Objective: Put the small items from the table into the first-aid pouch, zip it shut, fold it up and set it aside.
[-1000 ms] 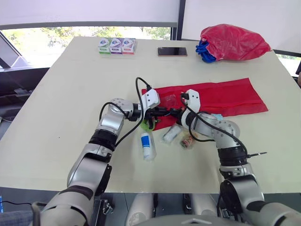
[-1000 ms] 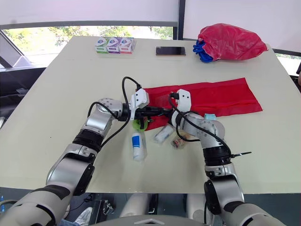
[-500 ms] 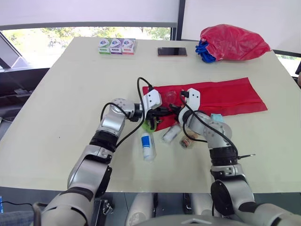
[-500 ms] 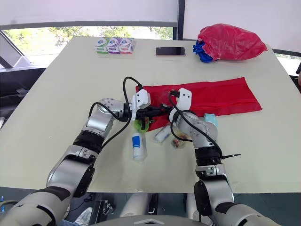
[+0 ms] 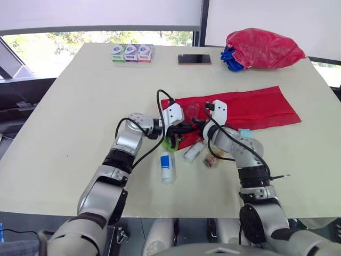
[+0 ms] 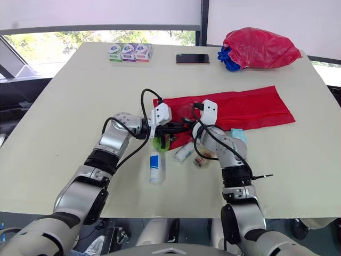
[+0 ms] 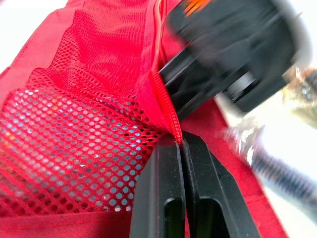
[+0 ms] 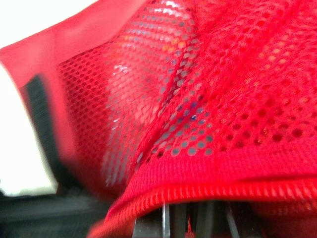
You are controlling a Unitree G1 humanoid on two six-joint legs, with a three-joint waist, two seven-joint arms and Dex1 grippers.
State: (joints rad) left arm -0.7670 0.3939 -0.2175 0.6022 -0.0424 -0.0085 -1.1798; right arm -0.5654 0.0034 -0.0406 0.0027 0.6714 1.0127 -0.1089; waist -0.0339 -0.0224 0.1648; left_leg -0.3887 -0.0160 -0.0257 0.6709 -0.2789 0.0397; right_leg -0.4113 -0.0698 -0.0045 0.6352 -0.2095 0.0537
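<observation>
The red first-aid pouch (image 5: 250, 108) lies unfolded across the table's middle. My left gripper (image 5: 184, 129) is at its left end, shut on the zipper edge of the mesh pocket (image 7: 171, 130). My right gripper (image 5: 199, 124) faces it from the right, its fingers closed on the same mesh pocket's hem (image 8: 208, 191). Loose items lie in front of the pouch: a green item (image 5: 171, 142), a white bottle with a blue label (image 5: 167, 165), a wrapped roll (image 5: 194, 152), a small packet (image 5: 211, 160) and a pale blue item (image 5: 245, 132).
At the table's far edge are three small boxes (image 5: 132, 53), a phone (image 5: 194, 58) and a red bag with blue cord (image 5: 262, 48). The table (image 5: 69, 133) is bare on its left side and along the front edge.
My right forearm has swung left, bringing its gripper closer to the left gripper at the pouch's left end. The pouch's left end has bunched slightly. The loose items stay put.
</observation>
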